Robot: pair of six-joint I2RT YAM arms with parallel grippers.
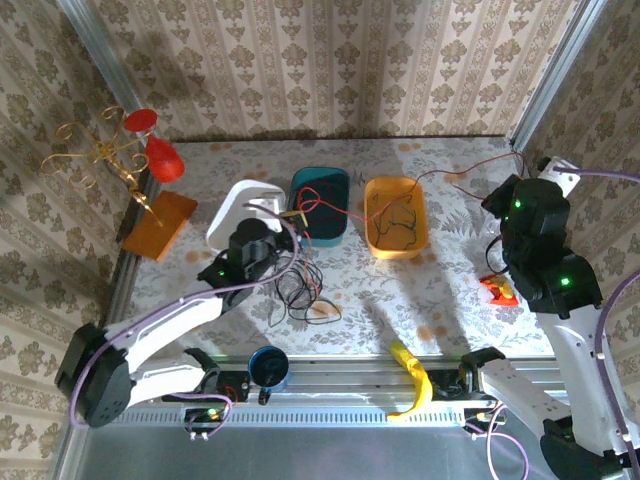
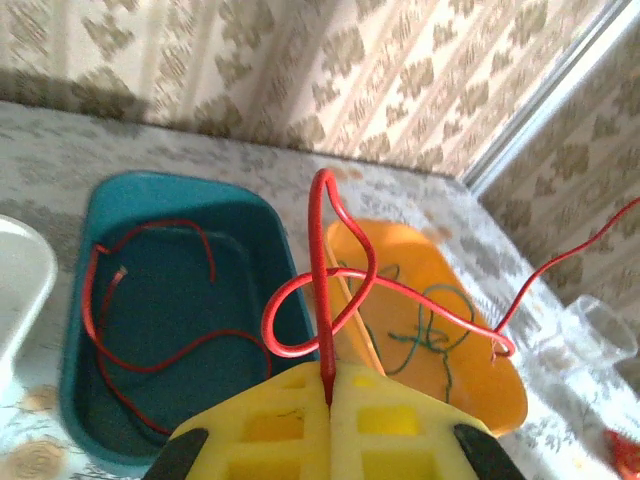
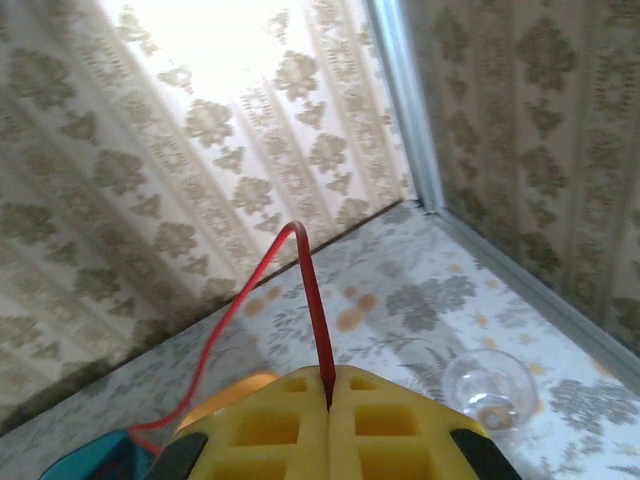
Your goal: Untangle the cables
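Left end effector (image 2: 329, 380) and right end effector (image 3: 330, 382) are each pinching red cable (image 2: 320, 260) — sorting is looking half done. Black cables (image 1: 300, 290) are lying tangled beside the teal tub (image 1: 322, 173), awaiting separation.

Robot test booth: wallpaper-print walls (image 1: 330, 60), aluminium frame posts (image 1: 555, 70).

White tub (image 2: 15, 290) is chopped off by the frame edge in the left wrist view, and the glass cup (image 2: 600, 330) there is blurry. From above, the left arm (image 1: 170, 325) covers part of the black cable (image 1: 305, 295).
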